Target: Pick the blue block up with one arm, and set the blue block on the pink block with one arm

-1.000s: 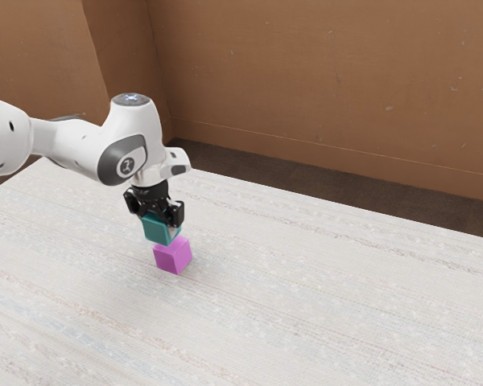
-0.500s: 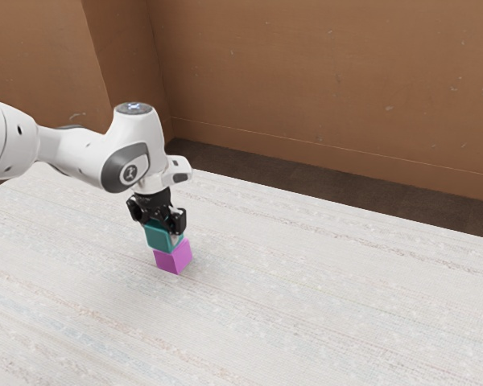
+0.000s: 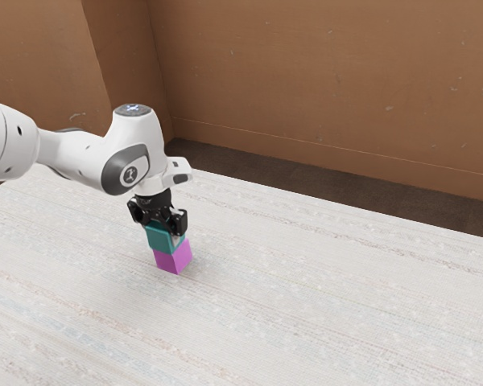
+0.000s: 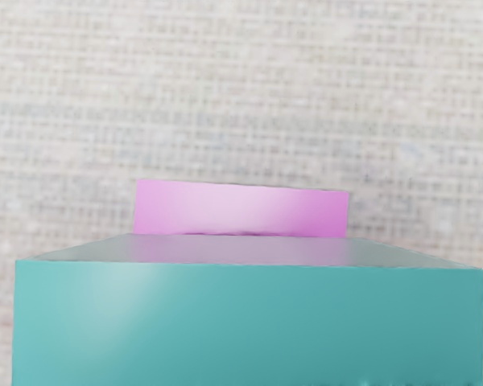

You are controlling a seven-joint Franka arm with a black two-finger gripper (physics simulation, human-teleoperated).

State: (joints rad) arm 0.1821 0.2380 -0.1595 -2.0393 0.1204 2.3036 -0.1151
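— What is your tool (image 3: 164, 226) doing?
— You are gripping the blue block (image 3: 158, 239) with it, fingers on two sides.
— Where is that block sitting?
— It is resting on the pink block (image 3: 175, 259), which is lying on the surface (image 3: 322, 289).

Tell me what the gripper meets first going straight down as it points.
The pink block, by way of the blue block held in the gripper. The blue one sits directly over it, seemingly touching already.
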